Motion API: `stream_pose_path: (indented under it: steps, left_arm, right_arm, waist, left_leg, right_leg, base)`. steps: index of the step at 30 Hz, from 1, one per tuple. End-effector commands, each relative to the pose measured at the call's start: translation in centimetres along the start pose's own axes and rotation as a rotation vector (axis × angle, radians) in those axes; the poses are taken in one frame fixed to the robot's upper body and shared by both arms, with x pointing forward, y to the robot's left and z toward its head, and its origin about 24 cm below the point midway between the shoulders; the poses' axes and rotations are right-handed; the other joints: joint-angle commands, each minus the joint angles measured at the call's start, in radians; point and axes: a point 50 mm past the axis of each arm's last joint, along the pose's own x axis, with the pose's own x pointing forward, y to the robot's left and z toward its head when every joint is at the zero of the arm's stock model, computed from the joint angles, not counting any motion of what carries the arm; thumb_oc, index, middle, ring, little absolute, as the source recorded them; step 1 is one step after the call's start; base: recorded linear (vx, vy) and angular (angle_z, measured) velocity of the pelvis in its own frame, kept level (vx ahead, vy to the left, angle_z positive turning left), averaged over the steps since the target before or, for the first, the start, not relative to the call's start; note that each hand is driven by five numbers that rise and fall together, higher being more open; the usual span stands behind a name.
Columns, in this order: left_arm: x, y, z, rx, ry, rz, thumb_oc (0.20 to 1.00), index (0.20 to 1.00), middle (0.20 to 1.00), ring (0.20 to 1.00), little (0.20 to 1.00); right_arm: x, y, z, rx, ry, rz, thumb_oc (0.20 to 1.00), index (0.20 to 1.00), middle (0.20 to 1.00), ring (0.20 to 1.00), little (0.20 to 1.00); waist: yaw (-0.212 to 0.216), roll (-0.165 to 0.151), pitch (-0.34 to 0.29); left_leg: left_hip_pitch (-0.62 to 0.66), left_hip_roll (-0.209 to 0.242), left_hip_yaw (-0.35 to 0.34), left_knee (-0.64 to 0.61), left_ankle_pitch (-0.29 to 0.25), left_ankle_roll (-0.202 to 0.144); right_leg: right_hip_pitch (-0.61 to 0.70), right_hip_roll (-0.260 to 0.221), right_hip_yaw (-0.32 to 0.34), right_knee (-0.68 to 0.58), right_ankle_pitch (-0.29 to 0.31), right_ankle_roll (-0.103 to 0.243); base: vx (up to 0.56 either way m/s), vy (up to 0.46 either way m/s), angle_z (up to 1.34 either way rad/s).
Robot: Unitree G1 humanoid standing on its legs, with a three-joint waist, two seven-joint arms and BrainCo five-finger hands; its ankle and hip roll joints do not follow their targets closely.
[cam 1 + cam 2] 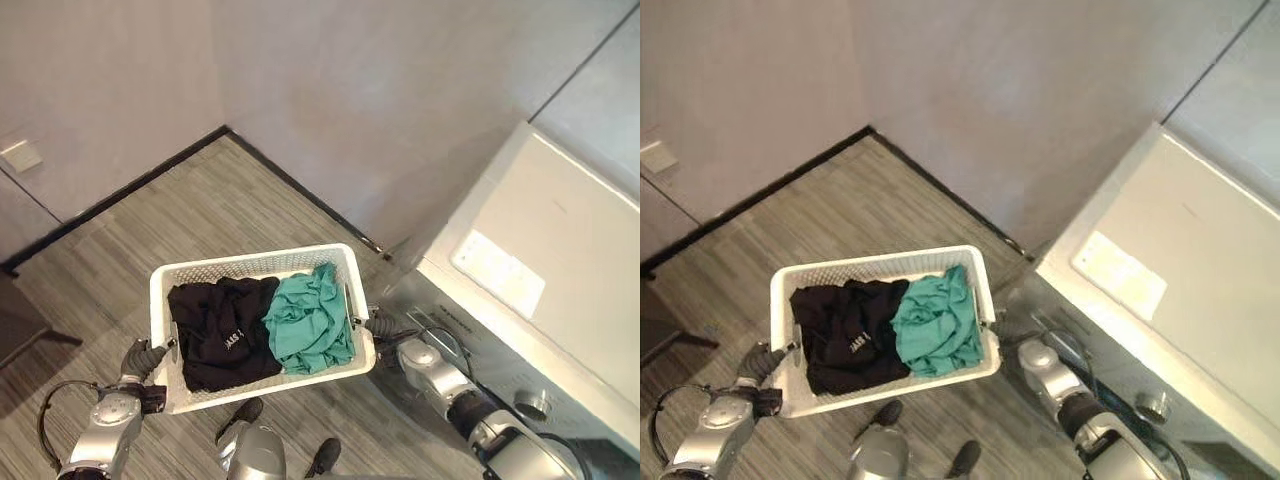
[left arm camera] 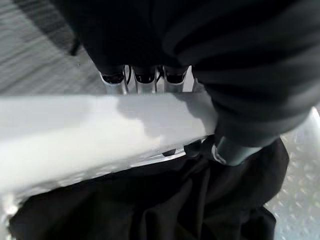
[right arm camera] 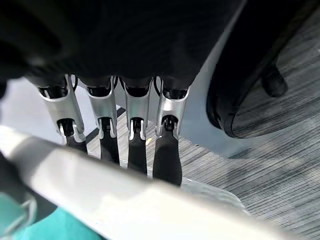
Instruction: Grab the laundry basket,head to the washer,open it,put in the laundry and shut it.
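Between the two hands hangs the white laundry basket [image 1: 160, 290], clear of the wooden floor [image 1: 180, 215]; the left hand [image 1: 143, 357] curls its fingers round the left rim, the right hand [image 1: 381, 325] hooks its fingers under the right rim; inside lie a black garment [image 1: 215, 330] and a teal garment [image 1: 310, 318]; the washer [image 1: 540, 290] stands just to the right. The grab looks done and the walk nearly so; loading and shutting remain.

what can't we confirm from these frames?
- Washer drum: empty or not unknown; its front is cut off by the eye views' lower right edge.
- What lies under the black garment and teal garment: they cover the floor of the laundry basket.
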Motion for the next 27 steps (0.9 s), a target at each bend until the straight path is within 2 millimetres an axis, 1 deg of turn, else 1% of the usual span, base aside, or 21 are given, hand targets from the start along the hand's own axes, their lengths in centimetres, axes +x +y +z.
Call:
stream_pose_path:
  steps: [1,2,3,4,5,7,8,10,11,12,13,15,16,18,19,22,23,24,25,26,27]
  left_arm:
    - [-0.2,0.6,1.0,-0.025,-0.071,-0.022,0.2,0.2,0.2,0.2,0.2]
    - [-0.2,0.6,1.0,-0.025,-0.071,-0.022,0.2,0.2,0.2,0.2,0.2]
    - [-0.3,0.7,0.9,-0.026,-0.067,-0.024,0.2,0.2,0.2,0.2,0.2]
    - [-0.6,0.9,0.6,-0.036,-0.06,-0.02,0.2,0.2,0.2,0.2,0.2]
    - [-0.6,1.0,0.6,-0.036,-0.06,-0.02,0.2,0.2,0.2,0.2,0.2]
    - [-0.9,1.3,0.0,-0.049,-0.039,-0.006,0.2,0.2,0.2,0.2,0.2]
    - [-1.0,1.5,-0.1,-0.052,-0.038,0.001,0.2,0.2,0.2,0.2,0.2]
    - [-1.0,1.6,-0.1,-0.054,-0.037,0.003,0.2,0.2,0.2,0.2,0.2]
    - [-1.1,1.8,-0.2,-0.057,-0.035,0.01,0.2,0.2,0.2,0.2,0.2]
    - [-1.1,2.0,-0.1,-0.057,-0.036,0.016,0.2,0.2,0.2,0.2,0.2]
    - [-1.1,2.1,-0.1,-0.057,-0.038,0.02,0.2,0.2,0.2,0.2,0.2]
    - [-1.2,2.7,0.4,-0.058,-0.06,0.035,0.2,0.2,0.2,0.2,0.2]
    - [-1.3,3.6,1.5,-0.046,-0.104,0.056,0.2,0.2,0.2,0.2,0.2]
    - [-1.4,4.6,2.8,-0.021,-0.147,0.08,0.2,0.2,0.2,0.2,0.2]
    - [-1.4,4.7,2.9,-0.02,-0.149,0.083,0.2,0.2,0.2,0.2,0.2]
    - [-1.5,6.0,5.4,0.029,-0.231,0.098,0.2,0.2,0.2,0.2,0.2]
    - [-1.5,6.3,5.9,0.038,-0.246,0.104,0.2,0.2,0.2,0.2,0.2]
    - [-1.6,6.9,7.2,0.06,-0.286,0.11,0.2,0.2,0.2,0.2,0.2]
    - [-1.8,8.1,9.6,0.108,-0.352,0.138,0.2,0.2,0.2,0.2,0.2]
    - [-1.8,8.2,9.6,0.109,-0.353,0.139,0.2,0.2,0.2,0.2,0.2]
    - [-1.8,8.8,11.0,0.136,-0.387,0.155,0.2,0.2,0.2,0.2,0.2]
  right_arm:
    - [0.5,2.2,5.8,0.129,-0.268,0.158,0.2,0.2,0.2,0.2,0.2]
    - [0.5,2.2,5.8,0.128,-0.269,0.157,0.2,0.2,0.2,0.2,0.2]
    - [0.7,2.7,5.8,0.119,-0.26,0.175,0.2,0.2,0.2,0.2,0.2]
    - [1.1,3.9,6.2,0.116,-0.254,0.21,0.2,0.2,0.2,0.2,0.2]
    - [1.1,3.9,6.2,0.116,-0.254,0.211,0.2,0.2,0.2,0.2,0.2]
    - [1.6,6.5,7.7,0.109,-0.274,0.286,0.2,0.2,0.2,0.2,0.2]
    - [1.9,7.8,8.7,0.084,-0.292,0.317,0.2,0.2,0.2,0.2,0.2]
    - [1.9,8.2,9.0,0.078,-0.295,0.321,0.2,0.2,0.2,0.2,0.2]
    - [2.0,8.8,9.6,0.068,-0.308,0.334,0.2,0.2,0.2,0.2,0.2]
    - [2.1,9.3,10.3,0.048,-0.32,0.342,0.2,0.2,0.2,0.2,0.2]
    - [2.2,9.5,10.4,0.042,-0.32,0.339,0.2,0.2,0.2,0.2,0.2]
    - [2.4,10.0,12.1,0.001,-0.358,0.351,0.2,0.2,0.2,0.2,0.2]
    - [2.5,10.2,14.4,-0.025,-0.408,0.344,0.2,0.2,0.2,0.2,0.2]
    - [2.5,10.2,16.0,-0.036,-0.444,0.334,0.2,0.2,0.2,0.2,0.2]
    - [2.6,10.2,16.2,-0.035,-0.447,0.335,0.2,0.2,0.2,0.2,0.2]
    - [2.4,10.4,19.2,-0.054,-0.511,0.33,0.2,0.2,0.2,0.2,0.2]
    - [2.3,10.5,19.6,-0.057,-0.519,0.331,0.2,0.2,0.2,0.2,0.2]
    - [2.2,10.4,20.6,-0.062,-0.54,0.326,0.2,0.2,0.2,0.2,0.2]
    - [1.9,10.5,22.0,-0.08,-0.572,0.33,0.2,0.2,0.2,0.2,0.2]
    - [1.9,10.5,22.1,-0.079,-0.574,0.331,0.2,0.2,0.2,0.2,0.2]
    - [1.8,10.1,22.8,-0.09,-0.583,0.326,0.2,0.2,0.2,0.2,0.2]
  waist:
    - [0.05,0.035,-0.054]
    - [0.047,0.034,-0.054]
    - [0.054,0.035,-0.057]
    - [0.074,0.041,-0.058]
    - [0.074,0.041,-0.058]
    - [0.101,0.046,-0.062]
    - [0.124,0.046,-0.064]
    - [0.127,0.046,-0.066]
    - [0.139,0.047,-0.069]
    - [0.152,0.047,-0.078]
    - [0.159,0.048,-0.08]
    - [0.18,0.048,-0.088]
    - [0.2,0.045,-0.094]
    - [0.212,0.039,-0.099]
    - [0.211,0.036,-0.097]
    - [0.225,0.032,-0.111]
    - [0.226,0.03,-0.111]
    - [0.228,0.03,-0.116]
    - [0.228,0.026,-0.121]
    - [0.228,0.024,-0.12]
    - [0.226,0.022,-0.123]
  left_leg:
    - [0.026,0.022,-0.09,-0.17,0.164,0.051]
    - [0.022,0.017,-0.092,-0.17,0.17,0.052]
    - [0.019,0.014,-0.096,-0.17,0.17,0.052]
    - [0.021,0.015,-0.104,-0.17,0.164,0.049]
    - [0.022,0.016,-0.104,-0.17,0.164,0.049]
    - [0.013,0.004,-0.127,-0.17,0.17,0.045]
    - [0.005,-0.004,-0.146,-0.17,0.176,0.042]
    - [0.0,-0.009,-0.156,-0.17,0.178,0.04]
    - [-0.005,-0.014,-0.165,-0.17,0.178,0.038]
    - [-0.002,-0.005,-0.166,-0.17,0.15,0.037]
    - [-0.004,-0.006,-0.17,-0.17,0.15,0.036]
    - [-0.011,-0.015,-0.179,-0.17,0.149,0.035]
    - [-0.014,-0.021,-0.185,-0.17,0.148,0.034]
    - [-0.02,-0.025,-0.187,-0.17,0.147,0.033]
    - [-0.021,-0.025,-0.186,-0.17,0.148,0.033]
    - [-0.023,-0.03,-0.189,-0.17,0.145,0.034]
    - [-0.023,-0.031,-0.188,-0.17,0.144,0.033]
    - [-0.022,-0.033,-0.186,-0.17,0.142,0.033]
    - [-0.019,-0.037,-0.182,-0.17,0.139,0.033]
    - [-0.019,-0.037,-0.182,-0.17,0.139,0.033]
    - [-0.018,-0.038,-0.181,-0.17,0.138,0.032]
  right_leg:
    - [0.031,-0.035,-0.038,-0.002,-0.002,0.112]
    - [0.029,-0.039,-0.04,-0.002,0.002,0.114]
    - [0.03,-0.042,-0.045,-0.002,0.002,0.114]
    - [0.038,-0.04,-0.052,-0.002,-0.003,0.11]
    - [0.039,-0.039,-0.051,-0.002,-0.004,0.11]
    - [0.048,-0.045,-0.074,-0.002,-0.006,0.11]
    - [0.052,-0.05,-0.093,-0.002,-0.008,0.11]
    - [0.054,-0.053,-0.107,-0.002,-0.01,0.109]
    - [0.057,-0.055,-0.12,-0.002,-0.012,0.108]
    - [0.069,-0.044,-0.124,-0.002,-0.039,0.106]
    - [0.07,-0.045,-0.129,-0.002,-0.039,0.106]
    - [0.072,-0.049,-0.144,-0.002,-0.041,0.107]
    - [0.073,-0.051,-0.151,-0.002,-0.043,0.106]
    - [0.071,-0.052,-0.153,-0.002,-0.044,0.107]
    - [0.07,-0.052,-0.152,-0.002,-0.044,0.107]
    - [0.07,-0.054,-0.153,-0.002,-0.043,0.107]
    - [0.07,-0.054,-0.151,-0.002,-0.044,0.107]
    - [0.071,-0.054,-0.149,-0.002,-0.044,0.107]
    - [0.07,-0.054,-0.146,-0.002,-0.045,0.107]
    - [0.07,-0.054,-0.145,-0.002,-0.045,0.107]
    - [0.069,-0.054,-0.144,-0.002,-0.046,0.107]
  base:
    - [-0.02,0.02,0.06]
    - [0.0,0.0,0.0]
    - [0.0,0.0,0.0]
    - [0.0,0.0,0.0]
    - [-0.01,0.003,0.1]
    - [-0.01,0.031,0.26]
    - [-0.01,0.027,0.28]
    - [0.0,0.014,0.34]
    - [0.08,-0.057,0.45]
    - [0.08,-0.053,0.37]
    - [0.08,-0.051,0.27]
    - [0.01,0.041,0.27]
    - [0.02,0.047,0.3]
    - [0.0,0.025,0.15]
    - [-0.01,0.012,0.04]
    - [0.0,0.0,0.0]
    - [0.0,0.0,0.0]
    - [0.0,0.0,0.0]
    - [0.0,0.0,0.0]
    - [0.01,0.009,-0.03]
    - [0.01,0.009,-0.05]
